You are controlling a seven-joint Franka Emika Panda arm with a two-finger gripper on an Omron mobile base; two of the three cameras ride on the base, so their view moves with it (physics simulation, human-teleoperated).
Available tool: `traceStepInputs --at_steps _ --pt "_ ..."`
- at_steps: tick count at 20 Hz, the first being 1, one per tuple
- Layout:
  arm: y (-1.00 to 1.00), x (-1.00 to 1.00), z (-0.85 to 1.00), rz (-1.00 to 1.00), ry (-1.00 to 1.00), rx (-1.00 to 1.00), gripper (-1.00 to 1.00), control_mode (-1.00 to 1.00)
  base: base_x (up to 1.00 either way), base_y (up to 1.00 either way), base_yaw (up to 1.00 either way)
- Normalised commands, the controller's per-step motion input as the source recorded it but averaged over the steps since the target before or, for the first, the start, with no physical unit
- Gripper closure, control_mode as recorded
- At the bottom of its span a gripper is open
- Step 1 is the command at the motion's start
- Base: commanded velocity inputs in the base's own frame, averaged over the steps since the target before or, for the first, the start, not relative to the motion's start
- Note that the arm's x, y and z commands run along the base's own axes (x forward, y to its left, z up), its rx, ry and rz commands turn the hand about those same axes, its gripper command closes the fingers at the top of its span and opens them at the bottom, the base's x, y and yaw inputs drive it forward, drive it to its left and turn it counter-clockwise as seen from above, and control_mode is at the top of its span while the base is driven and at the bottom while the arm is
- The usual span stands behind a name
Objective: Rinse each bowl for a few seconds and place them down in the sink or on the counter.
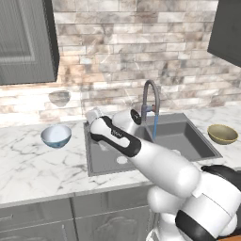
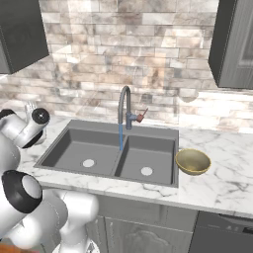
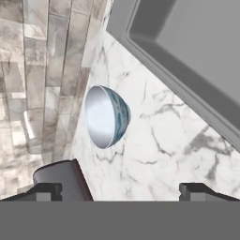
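Observation:
The pale blue bowl (image 1: 56, 135) stands upright on the white marble counter (image 1: 37, 164), left of the dark grey sink (image 1: 181, 136). In the hand view the same bowl (image 3: 107, 116) lies ahead of my gripper (image 3: 122, 192), apart from it, beside the sink's rim (image 3: 154, 63). My fingertips (image 3: 47, 190) stand wide apart with nothing between them, so the gripper is open. The hand (image 1: 94, 114) hovers over the sink's left edge. The olive-tan bowl (image 1: 222, 133) sits on the counter right of the sink (image 2: 74, 148), seen also as the olive-tan bowl (image 2: 192, 161).
Water runs in a thin blue stream (image 1: 155, 127) from the arched faucet (image 1: 149, 96) into the sink. A faint grey bowl reflection (image 1: 59, 97) shows on the backsplash. Dark wall cabinets (image 1: 26, 42) hang above the counter at both sides.

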Motion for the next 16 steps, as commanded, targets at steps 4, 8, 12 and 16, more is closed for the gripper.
traceStepInputs --at_steps 4,8,12,16 --pt "0.16 0.21 -0.11 0.00 -0.02 0.00 -1.00 -1.00 0.00 0.00 0.00" --pt "0.17 0.19 -0.09 0.00 -0.01 0.00 -1.00 -1.00 0.00 0.00 0.00" --pt "0.16 0.19 -0.11 0.00 0.00 0.00 -1.00 -1.00 0.00 0.00 0.00" --pt "0.08 0.22 -0.15 0.01 0.00 0.01 -1.00 -1.00 0.00 0.00 0.00"
